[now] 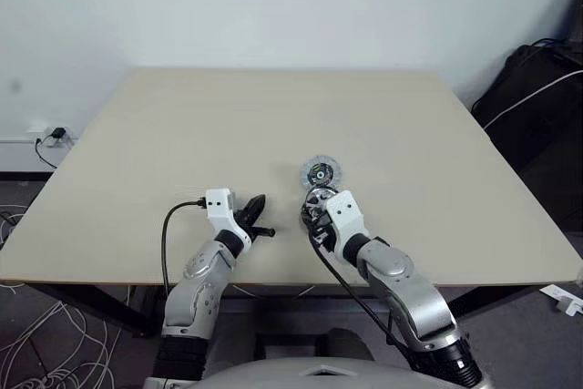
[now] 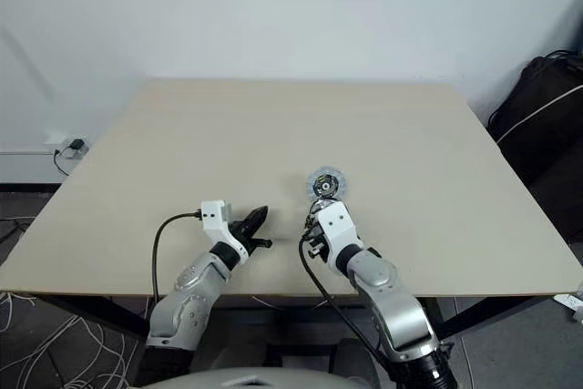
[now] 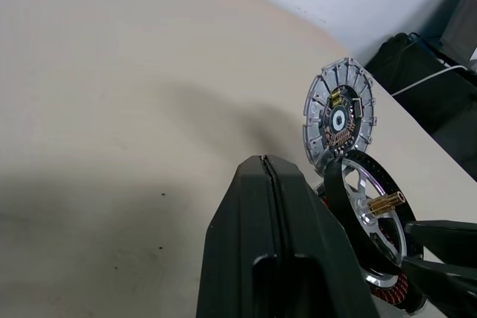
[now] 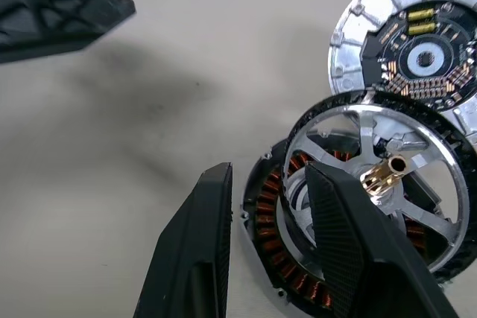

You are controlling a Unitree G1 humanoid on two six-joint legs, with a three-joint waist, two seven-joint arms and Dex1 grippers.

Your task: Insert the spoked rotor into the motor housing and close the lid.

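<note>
Left hand [image 1: 259, 215]: fingers clenched together, grasping nothing, low over the tabletop [image 1: 182, 134]
Right hand [image 4: 261, 258]: fingers parted, one across the spoked rotor [image 4: 387, 184]; grasp uncertain
Spoked rotor: tilted against the motor housing [image 4: 276, 236]
Lid [image 4: 417, 42]: just beyond, inner face up

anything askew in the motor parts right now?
Yes. The spoked rotor sits tilted, leaning on the motor housing rather than seated flat in it. The lid lies inner face up beside them.
</note>
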